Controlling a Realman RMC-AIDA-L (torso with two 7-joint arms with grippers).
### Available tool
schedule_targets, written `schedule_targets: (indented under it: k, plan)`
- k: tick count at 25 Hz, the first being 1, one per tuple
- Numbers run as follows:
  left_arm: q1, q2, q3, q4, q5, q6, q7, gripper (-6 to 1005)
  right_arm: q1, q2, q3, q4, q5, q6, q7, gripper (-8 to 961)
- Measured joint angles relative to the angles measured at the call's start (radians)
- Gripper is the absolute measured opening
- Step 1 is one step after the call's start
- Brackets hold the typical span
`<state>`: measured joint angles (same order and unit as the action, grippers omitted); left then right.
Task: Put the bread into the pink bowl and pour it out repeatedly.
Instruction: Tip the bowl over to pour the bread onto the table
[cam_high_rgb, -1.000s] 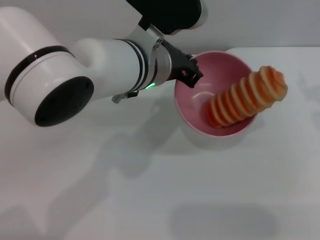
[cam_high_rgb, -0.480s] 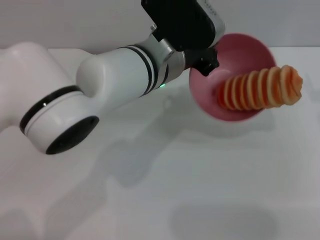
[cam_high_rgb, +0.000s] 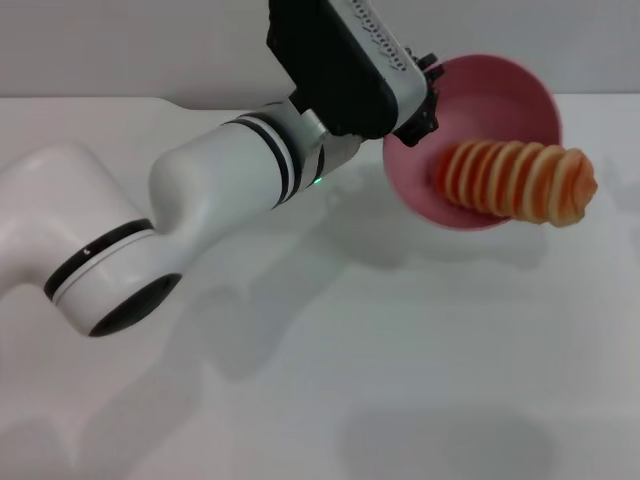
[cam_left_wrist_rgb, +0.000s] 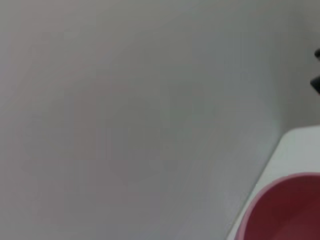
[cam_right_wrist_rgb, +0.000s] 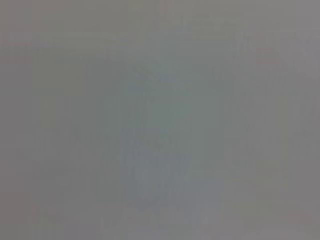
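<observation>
Head view: I see my left gripper (cam_high_rgb: 425, 95) clamped on the far-left rim of the pink bowl (cam_high_rgb: 500, 85), holding it lifted off the white table (cam_high_rgb: 400, 380) with its mouth facing up toward me. The bread (cam_high_rgb: 515, 182) lies in the bowl, striped side showing, with its far end poking out past the rim and hanging over the table. The left arm reaches in from the lower left across the table. In the left wrist view, only an edge of the bowl (cam_left_wrist_rgb: 285, 210) shows against a grey wall. The right wrist view shows me nothing but grey blur.
</observation>
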<state>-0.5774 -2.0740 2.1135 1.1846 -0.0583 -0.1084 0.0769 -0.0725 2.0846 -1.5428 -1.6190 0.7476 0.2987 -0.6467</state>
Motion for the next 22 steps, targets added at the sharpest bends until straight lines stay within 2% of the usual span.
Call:
schedule_targets:
  k: [3, 9, 10, 14, 15, 20, 22]
  plan:
    - [0.005, 0.0, 0.002, -0.012, 0.0, 0.034, 0.0, 45, 0.0, 0.0, 0.0, -0.003, 0.002, 0.0, 0.001, 664]
    - [0.023, 0.001, 0.011, -0.076, 0.007, 0.195, 0.013, 45, 0.007, 0.0, -0.005, -0.004, 0.003, 0.002, 0.003, 664]
    - [0.029, 0.001, 0.013, -0.115, 0.012, 0.274, 0.019, 45, 0.008, 0.0, -0.007, -0.003, 0.003, 0.002, 0.003, 664]
    - [0.025, 0.0, 0.012, -0.179, 0.012, 0.35, 0.019, 45, 0.009, 0.0, -0.013, -0.001, 0.003, 0.003, 0.004, 664]
    - [0.019, -0.002, 0.013, -0.236, 0.011, 0.419, 0.02, 45, 0.01, 0.0, -0.014, -0.001, 0.003, 0.004, 0.004, 664]
    - [0.018, -0.001, 0.012, -0.261, 0.016, 0.437, 0.041, 45, 0.015, -0.001, -0.014, 0.0, 0.003, 0.013, 0.005, 664]
    - [0.022, 0.0, 0.012, -0.266, 0.025, 0.387, 0.145, 45, 0.018, -0.001, -0.015, 0.001, 0.003, 0.014, 0.005, 664]
